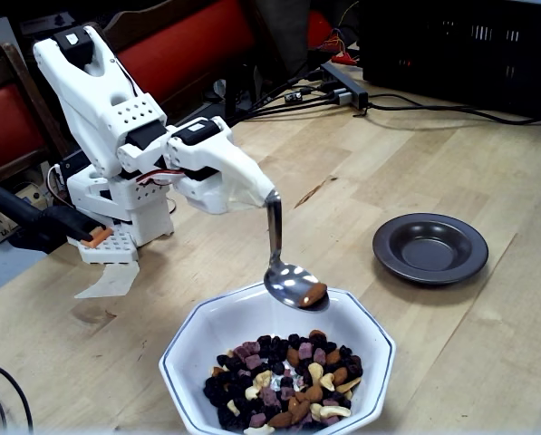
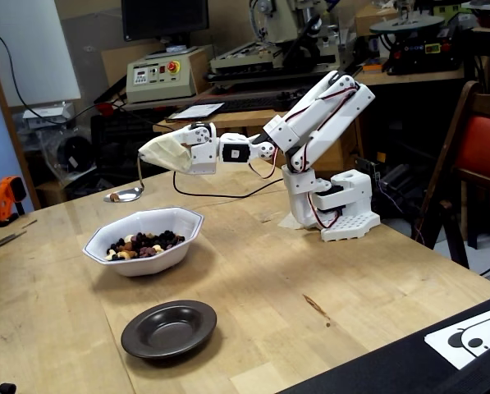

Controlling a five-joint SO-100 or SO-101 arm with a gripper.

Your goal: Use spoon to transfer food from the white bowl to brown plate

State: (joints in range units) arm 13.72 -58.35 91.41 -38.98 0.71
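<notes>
White bowl (image 1: 193, 349) with thin blue rim line; brown, pale and purple-black food (image 1: 284, 385); glossy dark brown plate (image 1: 430, 248); silver spoon (image 1: 288, 276); light wood-grain worktop (image 1: 487, 344).

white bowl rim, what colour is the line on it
A thin blue line edges the white bowl; it shows best in a fixed view.
</notes>
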